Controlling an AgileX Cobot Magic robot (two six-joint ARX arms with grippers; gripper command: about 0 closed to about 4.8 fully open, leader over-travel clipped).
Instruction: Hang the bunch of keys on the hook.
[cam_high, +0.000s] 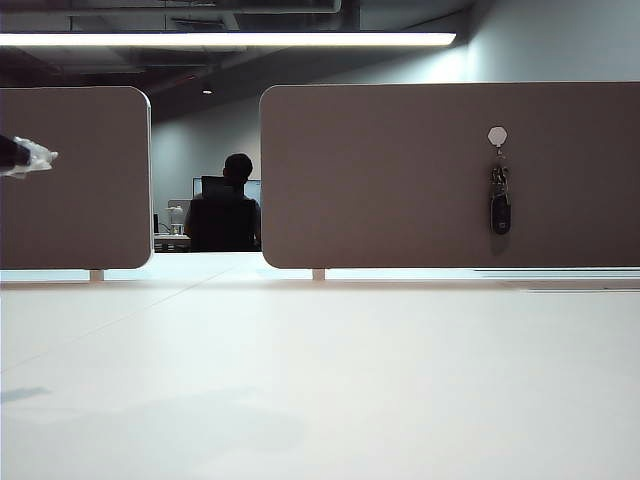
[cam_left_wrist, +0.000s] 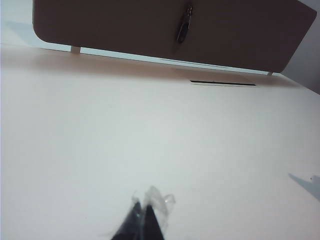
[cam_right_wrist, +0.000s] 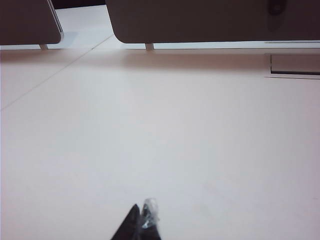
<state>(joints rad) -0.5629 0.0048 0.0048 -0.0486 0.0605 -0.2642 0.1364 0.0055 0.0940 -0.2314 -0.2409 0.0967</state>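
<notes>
The bunch of keys (cam_high: 500, 203), with its oval black fob, hangs from the small white hexagonal hook (cam_high: 497, 135) on the right brown panel (cam_high: 400, 180). The left wrist view also catches the keys (cam_left_wrist: 184, 27) hanging on that panel. In the right wrist view only the fob's lower end (cam_right_wrist: 275, 6) shows. My left gripper (cam_high: 42, 156) pokes in at the exterior view's left edge, far from the keys, shut and empty; its tips (cam_left_wrist: 142, 210) are pressed together, wrapped in clear film. My right gripper (cam_right_wrist: 141, 214) is shut and empty too, low over the table, and does not show in the exterior view.
A second brown panel (cam_high: 75, 180) stands at the left with a gap between the two. The white table (cam_high: 320, 380) spreads in front. A narrow cable slot (cam_right_wrist: 295, 65) lies in the table near the right panel. A seated person (cam_high: 228, 210) is far behind.
</notes>
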